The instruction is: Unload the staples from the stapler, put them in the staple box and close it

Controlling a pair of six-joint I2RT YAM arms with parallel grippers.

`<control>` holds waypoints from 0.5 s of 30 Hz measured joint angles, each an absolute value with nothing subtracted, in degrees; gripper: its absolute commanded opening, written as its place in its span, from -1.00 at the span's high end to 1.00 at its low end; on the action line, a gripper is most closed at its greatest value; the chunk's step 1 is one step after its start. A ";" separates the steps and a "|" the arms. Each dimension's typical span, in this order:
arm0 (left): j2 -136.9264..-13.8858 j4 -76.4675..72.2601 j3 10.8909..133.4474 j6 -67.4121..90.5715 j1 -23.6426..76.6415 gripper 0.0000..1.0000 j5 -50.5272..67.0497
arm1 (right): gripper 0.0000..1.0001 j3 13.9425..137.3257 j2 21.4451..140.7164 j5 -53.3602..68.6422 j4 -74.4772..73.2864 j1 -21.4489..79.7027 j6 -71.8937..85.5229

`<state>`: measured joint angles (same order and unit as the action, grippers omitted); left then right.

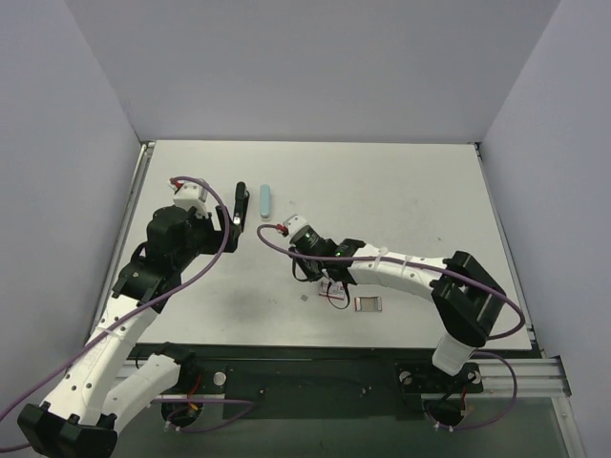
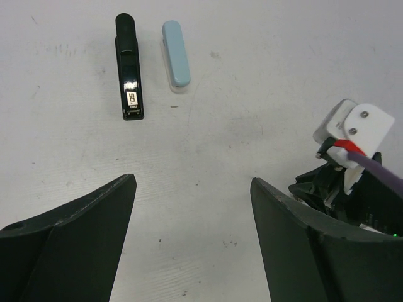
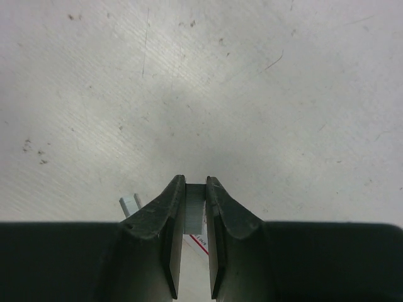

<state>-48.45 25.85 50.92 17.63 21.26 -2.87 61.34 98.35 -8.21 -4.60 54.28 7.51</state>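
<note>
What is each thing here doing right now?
Left gripper, open, holding nothing.
Right gripper, shut on the staples.
Black stapler, lying flat, untouched.
Blue object, lying beside the stapler, apart from it.
Grey-framed box, lying flat.

Thin silver-grey metal strip of staples (image 3: 195,211): silver-grey, finely ribbed.
Slim black plastic stapler (image 2: 129,66): glossy black, white lettering on top.
Rounded pale-blue plastic bar (image 2: 175,55): pale blue over a whitish base.
Right claw (image 3: 196,184): matte black.
Left claw (image 2: 192,181): matte black.
Tabletop (image 2: 252,75): off-white, dark specks.
Thin round cable (image 2: 378,171): purple.
</note>
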 measured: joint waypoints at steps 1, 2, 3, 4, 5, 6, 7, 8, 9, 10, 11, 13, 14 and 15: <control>-48.45 25.85 50.92 17.61 21.23 -0.68 -2.68 | 0.85 61.34 97.38 -8.32 -4.69 54.22 7.94; -48.45 25.85 50.92 17.63 21.26 -0.68 -2.59 | 0.85 61.34 96.23 -8.40 -4.91 54.13 8.56; -48.45 25.85 50.92 17.63 21.23 -0.68 -2.48 | 0.85 61.34 94.94 -8.69 -5.28 53.98 9.28; -48.45 25.85 50.92 17.63 21.21 -0.68 -2.46 | 0.85 61.34 94.11 -8.97 -5.54 53.84 9.78; -48.47 25.85 50.92 17.63 21.19 -0.68 -2.44 | 0.85 61.34 93.17 -9.39 -5.89 53.65 10.48; -48.49 25.85 50.92 17.65 21.19 -0.68 -2.42 | 0.85 61.34 92.33 -9.87 -6.39 53.43 11.20; -48.58 25.85 50.92 17.65 21.19 -0.68 -2.35 | 0.85 61.32 91.48 -10.13 -7.05 53.15 12.01; -48.71 25.82 50.92 17.67 21.19 -0.68 -2.24 | 0.85 61.23 90.65 -10.35 -7.64 52.80 12.93; -48.93 25.82 50.92 17.74 21.19 -0.68 -2.13 | 0.85 60.90 89.65 -10.52 -8.05 52.34 13.82; -49.21 25.80 50.92 17.80 21.19 -0.68 -1.98 | 0.85 60.31 88.49 -10.74 -8.43 51.81 14.96; -49.54 25.74 50.92 17.82 21.19 -0.68 -1.76 | 0.83 59.55 87.31 -10.98 -8.78 51.24 15.99; -50.39 25.63 50.92 17.85 21.19 -0.68 -1.37 | 0.82 57.41 84.55 -11.68 -9.34 50.26 18.09; -50.81 25.54 50.92 17.85 21.19 -0.68 -1.21 | 0.82 56.16 83.22 -12.36 -9.74 49.91 19.07; -51.22 25.52 50.92 17.85 21.19 -0.68 -1.17 | 0.82 54.94 81.89 -13.23 -10.26 49.54 20.03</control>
<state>-51.22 25.52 50.92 17.85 21.19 -1.17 54.94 81.89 -13.23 -10.26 49.54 20.03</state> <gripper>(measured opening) 0.838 0.132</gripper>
